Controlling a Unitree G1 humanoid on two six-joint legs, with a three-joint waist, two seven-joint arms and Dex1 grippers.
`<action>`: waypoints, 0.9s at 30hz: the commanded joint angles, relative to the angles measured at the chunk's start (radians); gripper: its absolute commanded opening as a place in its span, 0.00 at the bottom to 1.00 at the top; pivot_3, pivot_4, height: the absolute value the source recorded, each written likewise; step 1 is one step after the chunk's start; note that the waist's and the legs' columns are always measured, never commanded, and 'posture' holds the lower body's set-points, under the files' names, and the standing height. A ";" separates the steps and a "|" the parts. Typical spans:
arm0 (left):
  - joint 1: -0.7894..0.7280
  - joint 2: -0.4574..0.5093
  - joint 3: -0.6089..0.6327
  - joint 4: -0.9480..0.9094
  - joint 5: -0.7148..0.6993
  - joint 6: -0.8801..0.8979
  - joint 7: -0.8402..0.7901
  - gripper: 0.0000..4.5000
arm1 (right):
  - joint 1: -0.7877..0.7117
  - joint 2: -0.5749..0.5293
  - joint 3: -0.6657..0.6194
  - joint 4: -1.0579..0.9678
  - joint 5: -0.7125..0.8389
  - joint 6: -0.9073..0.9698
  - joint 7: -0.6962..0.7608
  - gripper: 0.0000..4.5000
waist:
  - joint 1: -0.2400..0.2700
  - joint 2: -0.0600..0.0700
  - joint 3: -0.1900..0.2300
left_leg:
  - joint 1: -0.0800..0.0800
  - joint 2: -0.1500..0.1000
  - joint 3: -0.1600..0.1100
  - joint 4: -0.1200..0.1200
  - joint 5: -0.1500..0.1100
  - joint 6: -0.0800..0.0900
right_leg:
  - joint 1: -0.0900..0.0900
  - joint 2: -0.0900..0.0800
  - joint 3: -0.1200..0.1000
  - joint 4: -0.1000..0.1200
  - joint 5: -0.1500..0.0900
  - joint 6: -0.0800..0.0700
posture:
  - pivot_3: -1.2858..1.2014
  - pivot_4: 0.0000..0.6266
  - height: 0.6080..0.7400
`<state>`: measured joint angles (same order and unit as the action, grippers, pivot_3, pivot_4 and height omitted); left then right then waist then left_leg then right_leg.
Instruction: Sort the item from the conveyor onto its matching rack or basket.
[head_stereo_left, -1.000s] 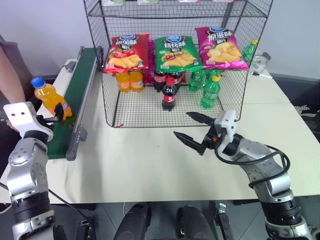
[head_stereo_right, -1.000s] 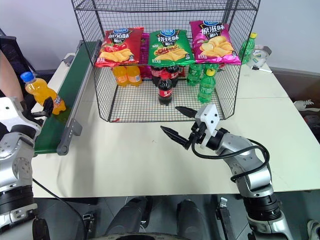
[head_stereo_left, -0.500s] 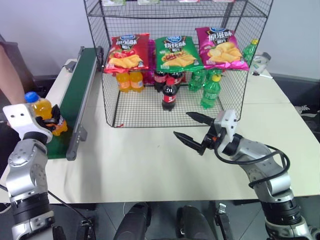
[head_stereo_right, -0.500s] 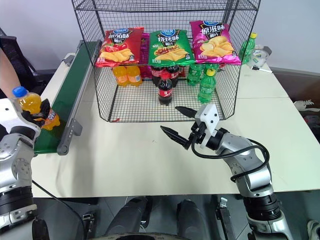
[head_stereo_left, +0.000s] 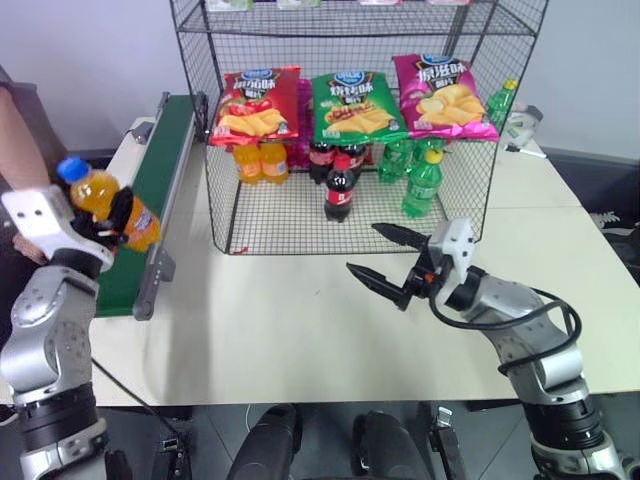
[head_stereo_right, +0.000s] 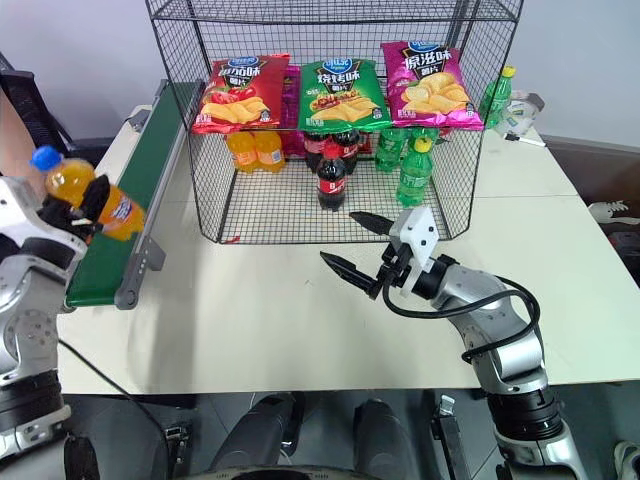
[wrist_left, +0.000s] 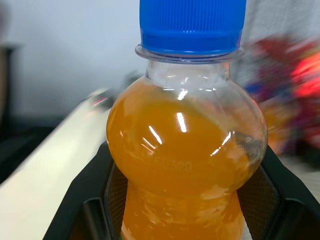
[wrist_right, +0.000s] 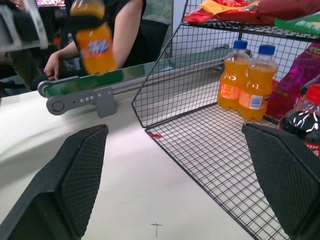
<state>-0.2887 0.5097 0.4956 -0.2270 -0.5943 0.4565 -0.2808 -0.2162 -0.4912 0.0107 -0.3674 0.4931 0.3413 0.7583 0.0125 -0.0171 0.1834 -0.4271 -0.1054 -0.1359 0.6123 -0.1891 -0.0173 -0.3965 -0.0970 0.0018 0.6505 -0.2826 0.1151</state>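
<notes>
Orange soda bottle (head_stereo_left: 108, 203) now up off the conveyor (head_stereo_left: 150, 200), tilted, clenched in the left gripper (head_stereo_left: 112, 218); a second ago it stood on the belt with jaws wide around it. Pickup looks done; carry to the rack (head_stereo_left: 350, 130) remains. Two orange bottles (head_stereo_left: 259, 162) mark the matching spot. Rack's front edge and conveyor rail flank open tabletop (head_stereo_left: 300, 320). Right gripper (head_stereo_left: 385, 255) spread, empty, near the rack mouth.
</notes>
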 joint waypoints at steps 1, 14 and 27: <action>-0.037 0.026 -0.102 -0.124 -0.032 0.044 -0.055 0.53 | -0.012 -0.014 -0.040 -0.007 0.003 -0.028 0.008 1.00 | 0.000 0.000 0.000 | 0.000 0.000 0.000 0.000 0.000 0.000 | 0.001 0.000 0.000 0.000 0.000 0.000 | 0.52 0.24 1.00; -0.237 -0.162 -0.423 0.354 0.309 -0.208 -0.023 0.53 | 0.036 -0.059 -0.122 -0.032 -0.011 -0.035 -0.022 1.00 | 0.001 0.000 0.000 | -0.001 0.000 0.001 0.000 0.000 0.000 | 0.001 0.000 0.000 0.001 0.000 0.000 | 0.52 0.24 1.00; -0.564 -0.334 -0.398 1.120 0.437 -0.712 0.056 0.53 | 0.091 -0.064 -0.143 -0.088 -0.006 -0.028 -0.059 1.00 | -0.002 0.000 0.001 | -0.001 -0.001 0.001 0.001 0.000 0.000 | 0.001 0.000 -0.002 0.002 0.000 0.001 | 0.52 0.24 1.00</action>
<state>-0.8073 0.1711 0.0671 0.8715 -0.1742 -0.1640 -0.2404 -0.1224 -0.5467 -0.1058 -0.4066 0.4768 0.3213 0.7038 0.0102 -0.0174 0.1840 -0.4280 -0.1067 -0.1352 0.6130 -0.1887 -0.0171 -0.3958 -0.0967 0.0003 0.6522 -0.2822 0.1161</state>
